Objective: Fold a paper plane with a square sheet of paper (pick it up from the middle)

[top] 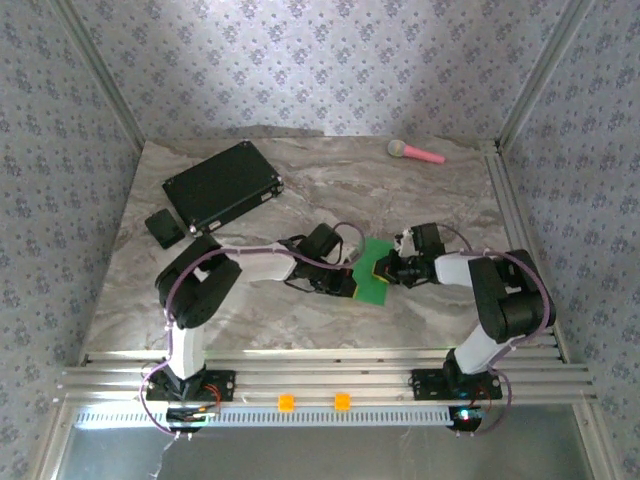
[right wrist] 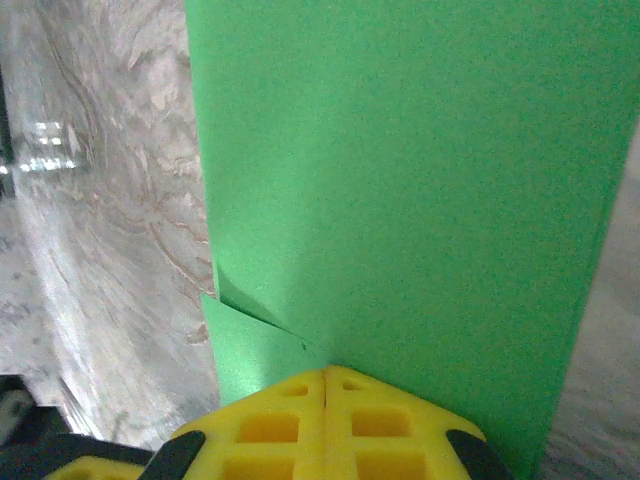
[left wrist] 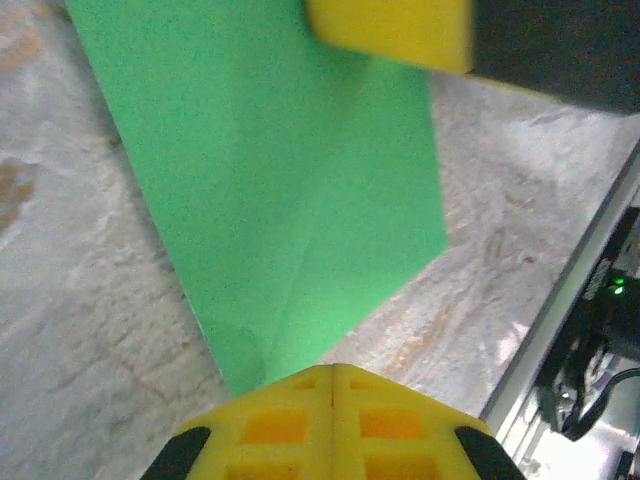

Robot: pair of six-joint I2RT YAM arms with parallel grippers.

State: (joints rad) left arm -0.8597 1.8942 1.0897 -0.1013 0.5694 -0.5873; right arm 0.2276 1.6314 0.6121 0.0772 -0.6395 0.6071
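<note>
Here the folded square sheet of paper [top: 374,272] sits near the table's [top: 300,190] middle, its long axis running from the near edge to the far edge. The left gripper [top: 352,280] and right gripper [top: 388,268] pinch it from opposite sides, jaws pressed together.

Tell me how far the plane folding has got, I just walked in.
Done: the green paper carries a diagonal crease and one overlapping layer. In hand: the left gripper and right gripper, both shut, sit with tips at opposite sides of it, apparently pressing a fold. Left: it is a broad shape, no pointed dart, so most folds remain.
</note>
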